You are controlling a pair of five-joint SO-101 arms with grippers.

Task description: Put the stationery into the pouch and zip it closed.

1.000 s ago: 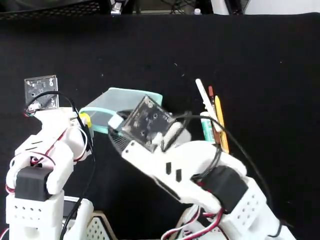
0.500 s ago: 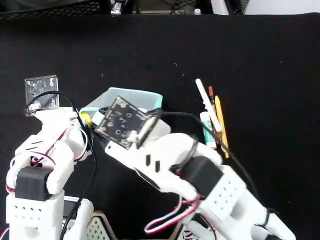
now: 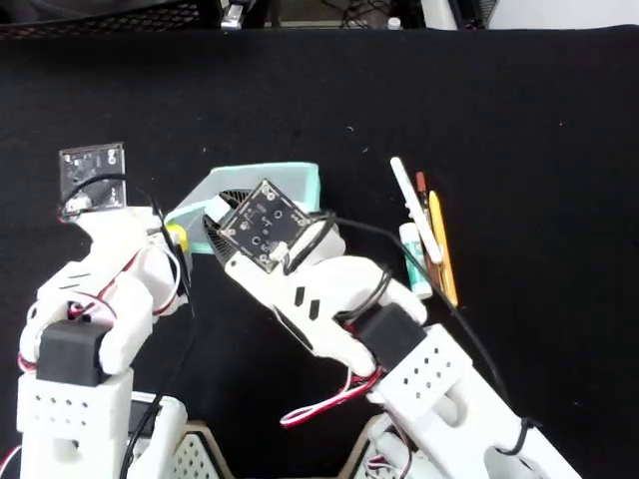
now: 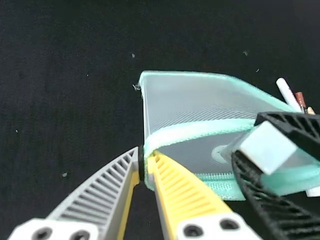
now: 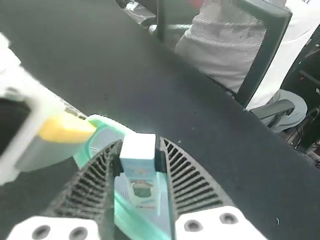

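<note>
A translucent mint pouch lies mid-table, its mouth facing the arms. My left gripper is shut on the pouch's near corner, and its yellow finger sits at the pouch's left end. A small white eraser is pinched in my right gripper, right over the pouch's teal zip edge. From above, the right gripper covers the pouch's middle. A white pen, a brown pencil, a yellow pencil and a glue stick lie together to the right.
The right arm's white body slants across the table's near middle, between the pouch and the loose stationery. Black cloth covers the table to its far edge, with open room behind the pouch. A chair stands beyond the table.
The right arm has come down a little and reached slightly farther out with the eraser, still over the pouch. The left arm has barely moved, still holding the pouch corner.
</note>
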